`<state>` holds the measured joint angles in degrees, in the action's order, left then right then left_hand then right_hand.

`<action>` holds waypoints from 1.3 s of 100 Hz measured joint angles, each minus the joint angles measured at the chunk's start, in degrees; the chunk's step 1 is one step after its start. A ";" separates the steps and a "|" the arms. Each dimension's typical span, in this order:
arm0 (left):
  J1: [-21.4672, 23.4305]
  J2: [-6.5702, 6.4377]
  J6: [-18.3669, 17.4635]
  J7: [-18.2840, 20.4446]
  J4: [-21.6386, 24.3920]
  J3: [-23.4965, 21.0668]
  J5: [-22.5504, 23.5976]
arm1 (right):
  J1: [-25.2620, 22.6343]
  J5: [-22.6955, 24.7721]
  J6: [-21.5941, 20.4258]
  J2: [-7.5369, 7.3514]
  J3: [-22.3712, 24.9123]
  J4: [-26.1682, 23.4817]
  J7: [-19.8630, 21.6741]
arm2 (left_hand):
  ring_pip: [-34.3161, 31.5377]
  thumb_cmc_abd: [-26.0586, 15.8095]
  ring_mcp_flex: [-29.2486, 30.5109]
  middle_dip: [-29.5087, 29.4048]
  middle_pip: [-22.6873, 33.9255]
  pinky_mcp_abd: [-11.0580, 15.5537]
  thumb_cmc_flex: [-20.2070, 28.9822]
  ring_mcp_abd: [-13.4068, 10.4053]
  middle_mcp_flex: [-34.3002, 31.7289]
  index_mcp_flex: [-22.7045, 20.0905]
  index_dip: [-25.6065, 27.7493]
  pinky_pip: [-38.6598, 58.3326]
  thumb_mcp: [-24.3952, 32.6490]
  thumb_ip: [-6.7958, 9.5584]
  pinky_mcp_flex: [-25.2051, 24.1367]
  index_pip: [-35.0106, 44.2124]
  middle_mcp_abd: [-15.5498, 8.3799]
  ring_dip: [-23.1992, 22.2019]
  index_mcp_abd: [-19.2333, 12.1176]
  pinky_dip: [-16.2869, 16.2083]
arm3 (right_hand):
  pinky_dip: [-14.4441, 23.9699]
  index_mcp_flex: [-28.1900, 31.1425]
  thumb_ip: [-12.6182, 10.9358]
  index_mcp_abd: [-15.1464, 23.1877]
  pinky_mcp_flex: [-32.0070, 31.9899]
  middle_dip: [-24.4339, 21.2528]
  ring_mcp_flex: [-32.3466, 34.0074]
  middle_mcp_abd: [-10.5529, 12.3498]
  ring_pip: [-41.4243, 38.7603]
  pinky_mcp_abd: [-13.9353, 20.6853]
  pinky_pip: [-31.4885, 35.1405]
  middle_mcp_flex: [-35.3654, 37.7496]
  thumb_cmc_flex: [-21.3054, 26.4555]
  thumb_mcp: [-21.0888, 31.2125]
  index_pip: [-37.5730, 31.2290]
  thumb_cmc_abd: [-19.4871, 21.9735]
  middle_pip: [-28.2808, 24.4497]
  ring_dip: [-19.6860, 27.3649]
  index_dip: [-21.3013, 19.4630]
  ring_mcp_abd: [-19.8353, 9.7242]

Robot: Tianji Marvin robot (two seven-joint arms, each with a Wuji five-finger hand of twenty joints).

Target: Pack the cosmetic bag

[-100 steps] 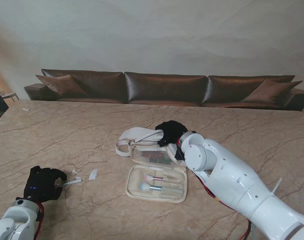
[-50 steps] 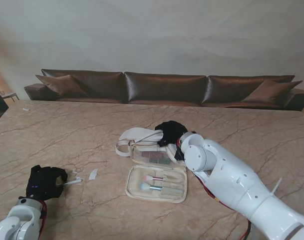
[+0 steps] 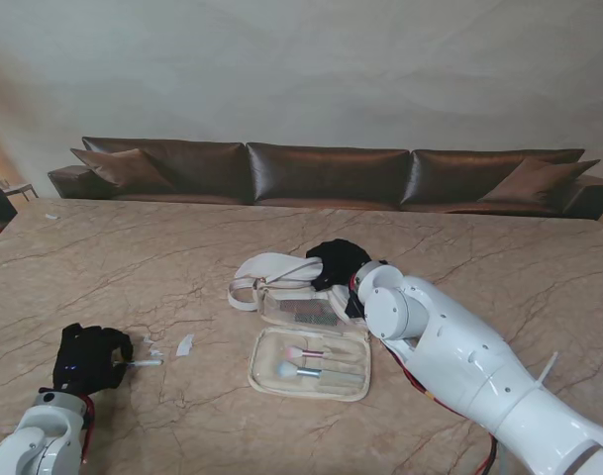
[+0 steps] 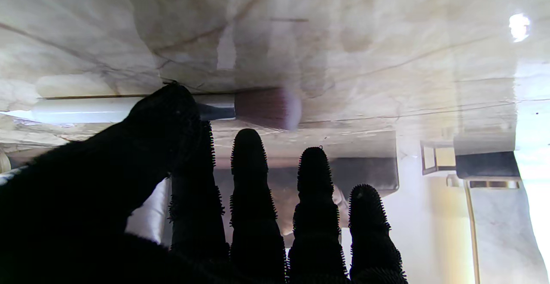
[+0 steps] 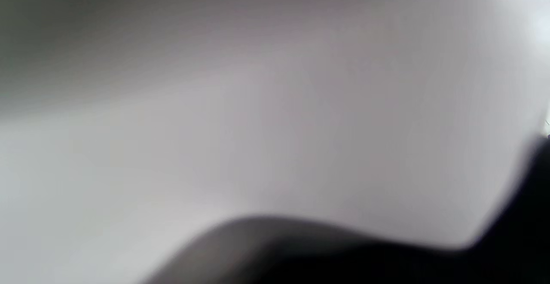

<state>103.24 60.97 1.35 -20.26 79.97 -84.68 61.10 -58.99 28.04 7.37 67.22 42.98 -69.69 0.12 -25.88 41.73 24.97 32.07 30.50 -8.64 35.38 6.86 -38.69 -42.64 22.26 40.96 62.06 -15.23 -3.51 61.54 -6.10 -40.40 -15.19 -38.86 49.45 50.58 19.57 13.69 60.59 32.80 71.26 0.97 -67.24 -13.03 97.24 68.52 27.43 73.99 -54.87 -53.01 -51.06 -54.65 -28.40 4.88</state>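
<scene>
Marble makes up the big brown surface (image 3: pixel 133 257), and a long dark sofa (image 3: pixel 321 173) stands past its far edge.

The cosmetics bag (image 3: pixel 311 341) lies open near the middle of the surface. Its near half is a flat cream tray with a few small brushes (image 3: pixel 306 361) lying in it side by side. Its far half has a clear pocket with small dark and red things inside. A cream strap loops out from the bag's far left side.

The right hand (image 3: pixel 338 262), in a black glove, sits at the far right corner of the bag, touching it. The white right arm hides much of this hand, and the right wrist view is only a grey blur, so its fingers cannot be read as clenched or loose.

The left hand (image 3: pixel 86 358), also in a black glove, is near the surface's near left corner, well apart from the bag. Its fingers (image 4: pixel 249 176) rest at a makeup brush (image 4: pixel 180 108) with a white handle and soft pinkish-brown bristles. The thumb covers part of the handle without pinching it. The brush lies flat along the surface.

A small white scrap (image 3: pixel 185 344) lies on the surface between the left hand and the bag.
</scene>
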 measured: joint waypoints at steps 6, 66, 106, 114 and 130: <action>-0.12 -0.03 0.13 -0.03 -0.05 0.07 0.34 | -0.02 0.01 0.00 0.00 0.05 -0.05 0.06 | -0.43 0.13 0.69 0.16 0.48 0.01 0.00 0.00 -0.65 -0.55 -0.66 0.78 -0.17 -0.17 0.14 0.00 -0.20 -0.01 0.00 0.00 | 0.00 0.00 0.00 0.00 0.00 0.00 0.00 0.00 -0.01 0.00 0.00 0.00 0.00 0.00 0.00 0.00 0.00 0.00 0.00 0.00; -1.28 -0.86 1.45 -0.86 -0.83 1.24 4.49 | -0.02 0.02 -0.07 -0.02 0.12 -0.21 0.45 | -2.00 0.75 4.17 10.45 -0.71 0.16 -2.11 0.00 -7.44 -3.19 -4.09 8.87 -0.20 -0.58 0.23 0.38 -1.29 -0.77 0.00 1.91 | 0.00 0.00 0.00 0.00 0.00 0.06 0.00 0.00 -0.07 0.00 0.04 0.00 0.00 0.00 0.00 0.00 0.00 0.00 0.00 0.00; -1.56 -1.27 0.84 0.19 -1.12 1.55 5.31 | -0.05 0.00 -0.08 -0.01 0.10 -0.28 0.43 | -3.59 -2.86 5.01 23.21 -4.47 0.79 -2.96 0.00 -10.70 1.80 18.65 8.02 3.34 -2.79 0.23 -3.53 -1.00 -3.66 0.14 2.72 | 0.00 0.00 0.00 0.00 0.01 0.07 0.00 0.00 -0.09 0.00 0.05 0.00 0.00 0.00 0.00 0.00 0.00 0.00 0.00 0.00; -1.89 -1.33 0.72 -0.01 -1.56 1.75 5.07 | -0.10 -0.01 -0.06 -0.01 0.14 -0.35 0.43 | -4.37 -3.63 4.63 25.85 -4.38 0.85 -2.80 0.00 -10.67 2.63 21.01 7.14 3.33 -2.79 0.23 -4.30 -1.04 -4.41 0.52 2.78 | 0.00 0.00 0.00 0.00 0.03 0.09 0.00 0.00 -0.12 0.00 0.08 0.00 0.00 0.00 0.00 0.00 0.00 0.00 0.00 0.00; -2.06 -1.29 0.46 -0.67 -2.00 1.81 4.68 | -0.24 -0.01 -0.03 -0.02 0.22 -0.55 0.45 | -5.02 -4.24 5.22 27.13 -5.70 1.64 -2.02 0.00 -11.48 2.71 21.49 6.90 2.49 -3.15 0.23 -5.27 -1.04 -5.00 1.26 2.69 | 0.00 0.00 0.00 0.00 0.05 0.10 0.00 0.00 -0.16 0.00 0.12 0.00 0.00 0.00 0.00 0.00 0.00 0.00 0.00 0.00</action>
<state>101.18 59.68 1.82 -20.94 77.97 -82.87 65.77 -59.23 28.03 7.34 67.20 43.20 -70.24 0.57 -30.91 37.49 30.19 59.19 24.80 -7.00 33.37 6.86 -50.18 -39.93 43.75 47.86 64.56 -18.38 -3.28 56.27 -7.14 -45.40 -13.93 -36.17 49.45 50.58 19.57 13.69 60.64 32.90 71.26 0.96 -67.41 -13.02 97.37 68.52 27.43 73.99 -54.87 -53.01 -51.06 -54.65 -28.40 4.88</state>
